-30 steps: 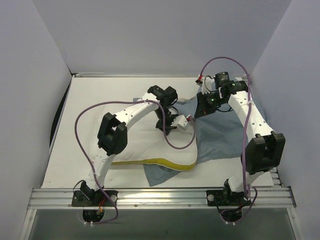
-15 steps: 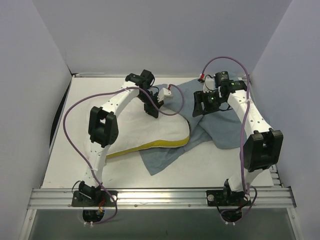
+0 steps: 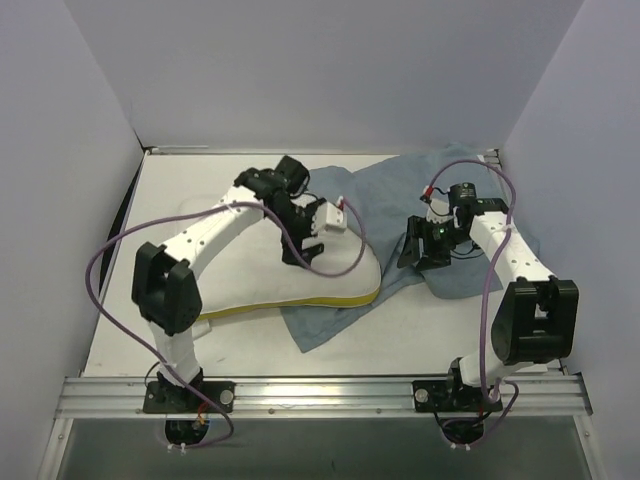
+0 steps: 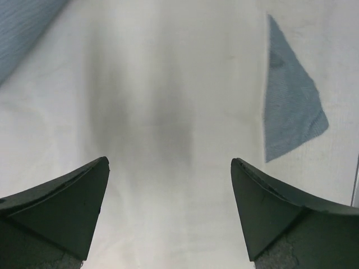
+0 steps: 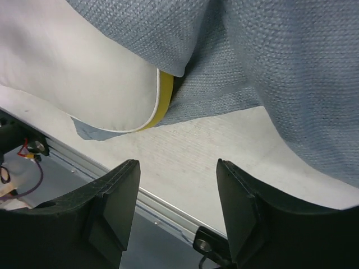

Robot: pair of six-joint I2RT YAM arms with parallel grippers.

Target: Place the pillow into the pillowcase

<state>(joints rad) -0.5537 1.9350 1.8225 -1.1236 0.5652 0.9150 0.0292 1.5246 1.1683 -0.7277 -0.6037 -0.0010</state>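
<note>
Both arms have pulled nearer, left gripper spread wide and right gripper part open, both empty, so the pillow (image 3: 240, 280) lies on the pillowcase (image 3: 400, 185), seemingly not inside yet.

White arms (image 3: 215, 225), black joints (image 3: 165, 292), purple cables (image 3: 90, 275)
</note>
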